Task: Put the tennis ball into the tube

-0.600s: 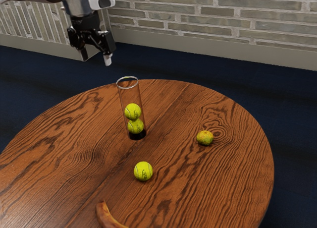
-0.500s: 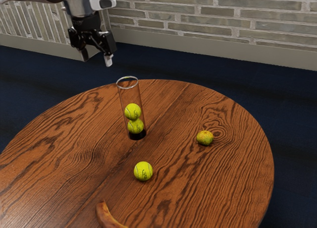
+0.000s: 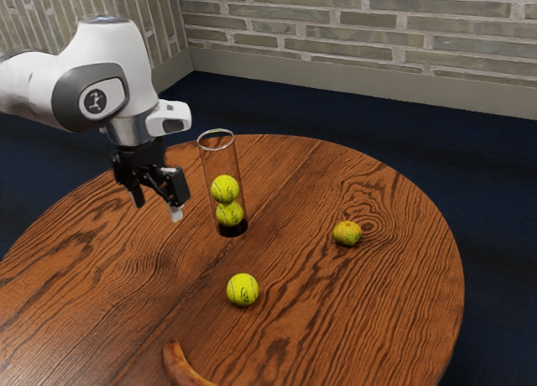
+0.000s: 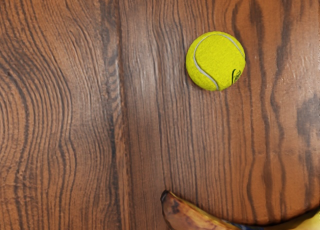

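Note:
My gripper (image 3: 156,210) hangs open above the table, on the exterior view's left of the clear tube, with nothing between its fingers. The upright tube (image 3: 220,159) holds two tennis balls, one on top of the other, the upper one (image 3: 225,189) about mid-height. A loose tennis ball (image 3: 242,289) rests on the wood nearer the exterior camera, apart from the tube and from my gripper. In the wrist view the loose ball (image 4: 216,61) lies on the tabletop.
The round wooden table (image 3: 377,302) also bears a small yellow-orange citrus fruit (image 3: 347,232) toward the exterior view's right. A banana (image 3: 182,369) lies at that view's lower edge; the wrist view has the banana (image 4: 195,219) near the loose ball.
My arm and gripper have come down in the exterior view, from beyond the table's edge to beside the tube. The balls, tube and fruit have stayed put.

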Robot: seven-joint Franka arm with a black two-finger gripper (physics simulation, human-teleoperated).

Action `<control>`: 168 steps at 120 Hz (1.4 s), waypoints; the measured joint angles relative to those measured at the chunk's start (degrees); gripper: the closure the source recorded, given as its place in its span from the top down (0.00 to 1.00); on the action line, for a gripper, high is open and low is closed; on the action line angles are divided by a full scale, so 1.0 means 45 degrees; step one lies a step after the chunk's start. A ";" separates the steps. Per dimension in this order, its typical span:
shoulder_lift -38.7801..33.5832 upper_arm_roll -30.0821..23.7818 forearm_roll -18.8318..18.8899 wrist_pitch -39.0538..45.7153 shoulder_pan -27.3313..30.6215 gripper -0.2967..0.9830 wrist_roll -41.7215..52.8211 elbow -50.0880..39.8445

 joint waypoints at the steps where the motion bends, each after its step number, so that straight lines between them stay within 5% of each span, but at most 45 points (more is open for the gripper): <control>1: 0.0017 -0.0009 -0.0031 0.0115 -0.0003 0.77 -0.0003 -0.0099; 44: 0.2388 -0.0622 -0.1185 0.3479 -0.0190 0.77 -0.0028 -0.1086; 84: 0.4635 -0.0909 -0.1043 0.5603 -0.0141 0.77 0.0212 -0.0364; 168: 0.7201 -0.0910 -0.1080 0.7038 -0.0183 0.77 0.1333 0.0375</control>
